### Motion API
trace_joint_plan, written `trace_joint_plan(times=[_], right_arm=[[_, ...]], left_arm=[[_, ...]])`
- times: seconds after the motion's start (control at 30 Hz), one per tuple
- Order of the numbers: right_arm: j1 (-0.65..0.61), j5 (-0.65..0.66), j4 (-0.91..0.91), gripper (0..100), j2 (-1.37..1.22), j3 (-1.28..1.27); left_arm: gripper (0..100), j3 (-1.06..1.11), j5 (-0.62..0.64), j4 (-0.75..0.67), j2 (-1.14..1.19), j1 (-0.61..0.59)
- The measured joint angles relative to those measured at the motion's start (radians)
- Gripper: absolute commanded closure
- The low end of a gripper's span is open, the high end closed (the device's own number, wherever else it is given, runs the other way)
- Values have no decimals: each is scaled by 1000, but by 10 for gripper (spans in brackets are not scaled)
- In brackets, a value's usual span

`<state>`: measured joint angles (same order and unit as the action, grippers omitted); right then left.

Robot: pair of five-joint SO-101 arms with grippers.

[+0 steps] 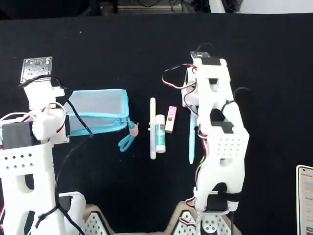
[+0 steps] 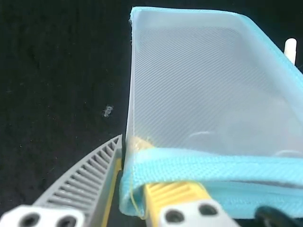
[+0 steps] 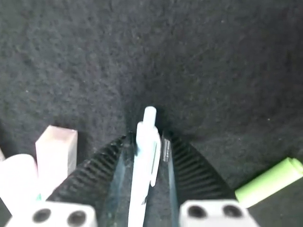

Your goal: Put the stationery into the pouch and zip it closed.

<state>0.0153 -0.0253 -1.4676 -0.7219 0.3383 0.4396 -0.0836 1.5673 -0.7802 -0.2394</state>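
Setting: a robotics lab bench or maker's test rig.

- Worktop [image 1: 274,58] draped edge to edge in plain black cloth (matte, flecked with lint).
- Two white arms with the look of printed parts stand at the near edge. These are the left arm [image 1: 29,161] and the right arm [image 1: 220,142]. Their perforated shells are bare and their wires [image 1: 168,73] loop in the open.
- A drilled metal plate [image 1: 36,68] is fixed to the left arm at the far left.
- Cables [image 1: 146,3] trail beyond the back edge.
- A lit screen [image 1: 305,200] sits at the right edge.
- Props are laid out tidily like test pieces: a pen [image 1: 191,142] and other stationery [image 1: 160,132] in a straight row. A mesh pouch is held in the left gripper.
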Motion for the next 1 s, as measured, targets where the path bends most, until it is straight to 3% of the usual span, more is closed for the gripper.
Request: trace_joint_plan(times=[0.5, 0.6, 0.8, 1.0], right_arm=[[-29, 2, 160, 910, 138, -236], [-29, 2, 160, 990, 124, -213], [-20, 2, 144, 988, 103, -187], [-26, 40, 15, 988, 305, -186]], left_arm=[[968, 0, 0, 0, 0, 0], [968, 0, 0, 0, 0, 0], [968, 0, 0, 0, 0, 0], [968, 0, 0, 0, 0, 0]])
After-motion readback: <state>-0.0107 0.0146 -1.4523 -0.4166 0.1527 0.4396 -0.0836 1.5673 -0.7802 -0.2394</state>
